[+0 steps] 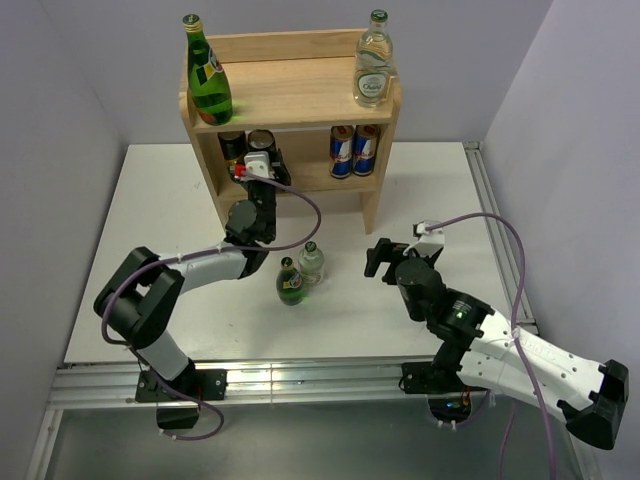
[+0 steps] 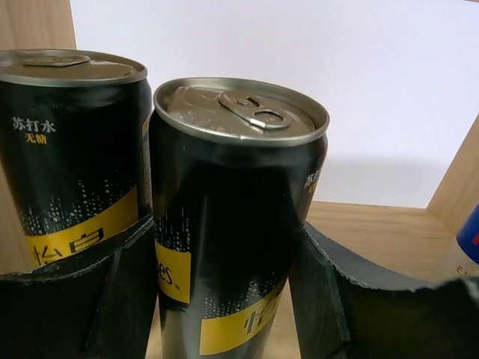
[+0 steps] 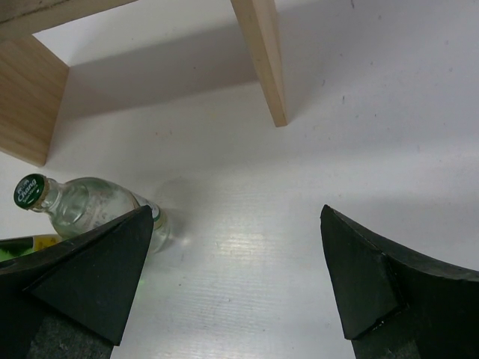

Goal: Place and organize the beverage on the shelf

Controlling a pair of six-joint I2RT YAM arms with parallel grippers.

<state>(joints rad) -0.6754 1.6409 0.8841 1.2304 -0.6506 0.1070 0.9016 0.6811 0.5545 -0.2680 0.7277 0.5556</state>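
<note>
- The black can (image 2: 239, 224) fills the middle of the left wrist view. The left gripper (image 2: 224, 262) is clamped on its lower body, one dark pad on each side.
- That can stands on the lower board of the shelf (image 1: 290, 95), at the upper middle of the overhead view. A second black can (image 2: 71, 149) is just beside it on the left, close enough that I cannot tell whether they touch.
- The step in hand looks like setting this can down in its row. To do it well, make sure the base sits flat on the wood, open the jaws only a little, and draw straight back so the left pad does not drag the neighbour.
- The right gripper (image 3: 236, 217) is spread wide with nothing in it, over the table (image 1: 150, 220) at the lower right of the overhead view.
- Two small bottles wait at the centre of the table, a green bottle (image 1: 290, 283) and a clear bottle (image 1: 312, 262), close beside each other.
- The cans are smooth, thin metal cylinders with dull silver lids and pull tabs, and would likely dent under hard squeezing.
- The shelf is pale, matte wood with flat side panels.
- A tall green bottle (image 1: 208, 80) and a tall clear bottle (image 1: 372, 70), both glossy, stand on the top board at the left and right corners.
- Two blue cans (image 1: 353, 150) sit at the lower board's right end.
</note>
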